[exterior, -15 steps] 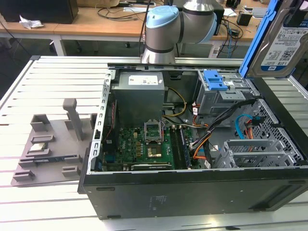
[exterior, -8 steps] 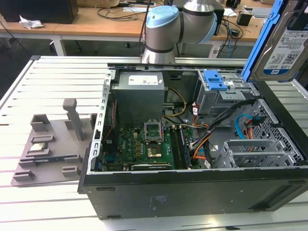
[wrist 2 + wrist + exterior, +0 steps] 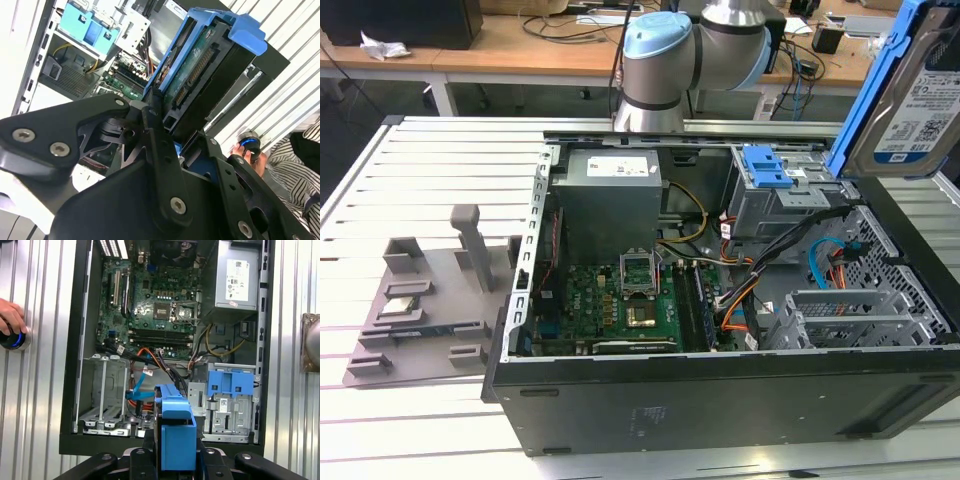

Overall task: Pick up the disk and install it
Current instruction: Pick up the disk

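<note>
Hanging above the computer case [image 3: 720, 400], the disk [image 3: 910, 100] clamped in the end effector [image 3: 176, 450] could be snagged by cables [image 3: 790, 240].

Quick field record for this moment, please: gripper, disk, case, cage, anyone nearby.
gripper: shut on the disk
disk: held in the air above the case, at the exterior view's right; not installed
case: on its side on the table, open, motherboard exposed
cage: inside the case, with a blue latch
person: a hand at a blue button beside the case
</note>
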### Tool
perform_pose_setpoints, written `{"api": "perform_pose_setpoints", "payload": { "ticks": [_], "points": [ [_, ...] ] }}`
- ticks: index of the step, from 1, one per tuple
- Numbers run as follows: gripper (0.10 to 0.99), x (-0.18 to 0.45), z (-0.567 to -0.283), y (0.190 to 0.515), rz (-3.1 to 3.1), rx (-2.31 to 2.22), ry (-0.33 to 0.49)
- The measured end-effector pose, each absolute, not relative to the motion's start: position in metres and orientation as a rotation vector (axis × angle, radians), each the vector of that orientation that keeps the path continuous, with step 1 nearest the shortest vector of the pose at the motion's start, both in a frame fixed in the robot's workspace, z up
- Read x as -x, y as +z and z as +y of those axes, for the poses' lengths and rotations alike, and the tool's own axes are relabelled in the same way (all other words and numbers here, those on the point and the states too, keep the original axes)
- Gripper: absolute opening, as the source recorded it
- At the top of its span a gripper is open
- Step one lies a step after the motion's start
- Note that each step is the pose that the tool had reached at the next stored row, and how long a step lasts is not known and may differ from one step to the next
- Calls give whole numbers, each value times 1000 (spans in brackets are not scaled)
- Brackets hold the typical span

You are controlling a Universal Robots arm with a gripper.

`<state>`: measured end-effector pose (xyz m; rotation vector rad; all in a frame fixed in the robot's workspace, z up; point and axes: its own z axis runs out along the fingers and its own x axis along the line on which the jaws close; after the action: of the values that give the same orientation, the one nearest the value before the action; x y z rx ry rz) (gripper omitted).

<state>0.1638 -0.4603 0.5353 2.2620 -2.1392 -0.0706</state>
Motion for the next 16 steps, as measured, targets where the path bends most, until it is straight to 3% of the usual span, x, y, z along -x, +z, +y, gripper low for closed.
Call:
{"api": "perform_pose_setpoints", "payload": {
  "ticks": [16],
  "points": [
    [369,-163,-485,535,-2139,-2262,-70]
  ]
}}
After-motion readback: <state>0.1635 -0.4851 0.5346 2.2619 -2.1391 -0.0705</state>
